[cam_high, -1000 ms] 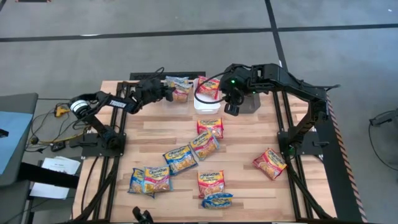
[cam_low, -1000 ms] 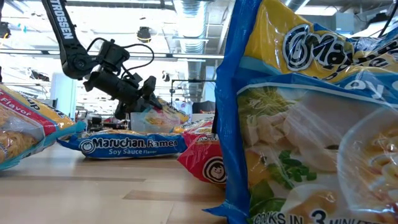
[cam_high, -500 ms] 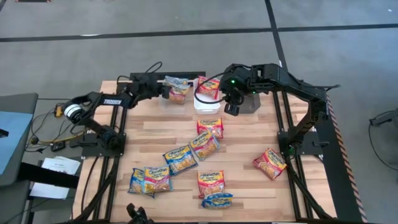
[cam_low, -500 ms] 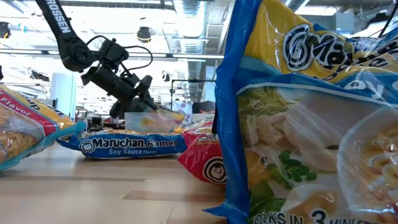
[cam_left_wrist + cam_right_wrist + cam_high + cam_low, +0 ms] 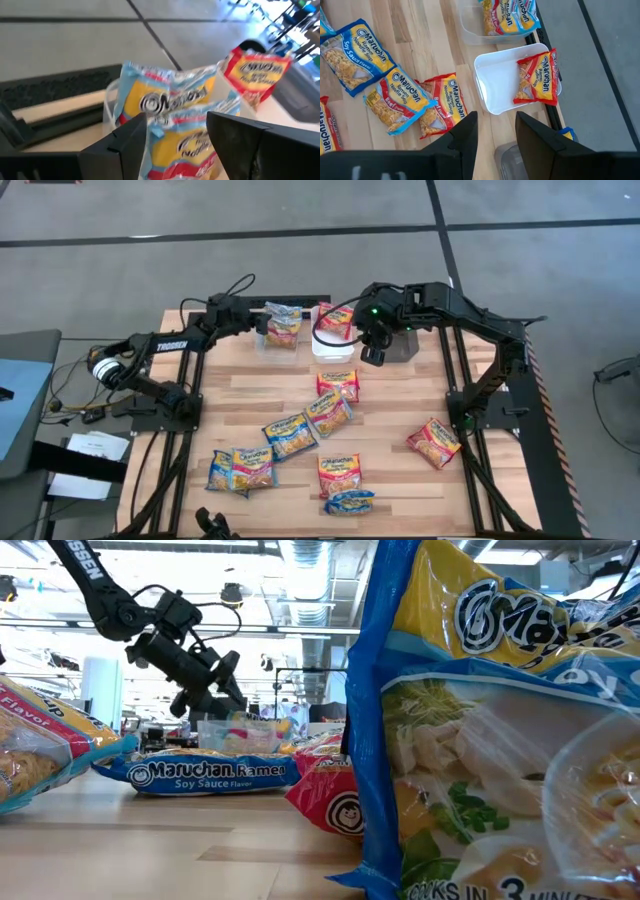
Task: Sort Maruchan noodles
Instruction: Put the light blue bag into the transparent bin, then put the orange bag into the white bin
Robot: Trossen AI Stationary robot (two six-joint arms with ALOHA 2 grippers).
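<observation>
Packets of Maruchan noodles (image 5: pixel 291 434) lie scattered across the middle and near half of our worktop (image 5: pixel 240 392). At its far edge two more sit in the clear bin (image 5: pixel 470 31) and a red one leans in the white bin (image 5: pixel 495 85). Our left gripper (image 5: pixel 262 326) hangs open just beside the clear bin, seemingly empty; the right gripper (image 5: pixel 496 126) hovers part-open over the grey bin (image 5: pixel 402 344).

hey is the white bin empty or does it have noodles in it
Not empty. The white bin holds one red Maruchan packet, propped against its wall and sticking over the rim; the rest of the bin's floor is bare.
</observation>
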